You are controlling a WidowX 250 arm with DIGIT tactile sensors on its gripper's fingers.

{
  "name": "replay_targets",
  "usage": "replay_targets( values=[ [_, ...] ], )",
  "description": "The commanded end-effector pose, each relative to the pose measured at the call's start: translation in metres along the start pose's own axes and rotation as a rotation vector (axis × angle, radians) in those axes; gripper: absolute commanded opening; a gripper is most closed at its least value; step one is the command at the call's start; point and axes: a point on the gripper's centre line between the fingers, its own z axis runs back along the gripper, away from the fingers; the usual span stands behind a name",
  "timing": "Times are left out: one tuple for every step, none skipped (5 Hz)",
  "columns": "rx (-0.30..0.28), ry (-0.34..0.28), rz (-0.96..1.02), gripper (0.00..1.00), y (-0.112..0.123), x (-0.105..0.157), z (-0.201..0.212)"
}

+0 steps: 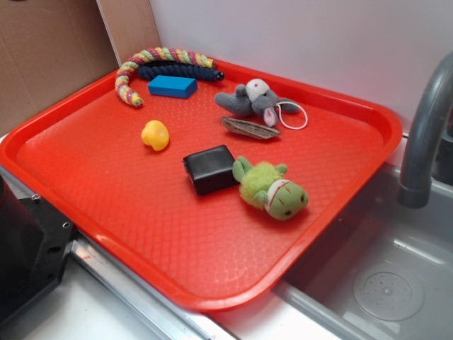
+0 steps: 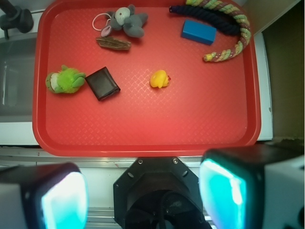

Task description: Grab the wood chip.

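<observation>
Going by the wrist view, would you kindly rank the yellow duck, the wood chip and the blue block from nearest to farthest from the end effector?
The end effector sits at the bottom edge, off the tray, fingers spread wide.
1. Yellow duck: mid-tray, nearest.
2. Wood chip: farther up, left, beside the grey plush mouse.
3. Blue block: far end, right, by the ropes; farthest.
</observation>
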Motion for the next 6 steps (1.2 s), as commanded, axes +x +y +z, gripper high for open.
replay_targets(
  values=[
    [0.0,0.0,0.0,1.0,0.0,0.0,0.0],
    [-0.032,-0.082,-0.251,1.0,0.015,0.047,-0.046],
    [-0.066,-0.092,-0.499,1.0,0.008,0.084,-0.074],
    [-0.042,-0.107,-0.755,1.0,-0.012,0.11,-0.1],
    [-0.033,-0.136,-0.894,1.0,-0.024,0.126,-0.136],
    [-0.01,-0.118,-0.926,1.0,-0.027,0.133,-0.158]
  ],
)
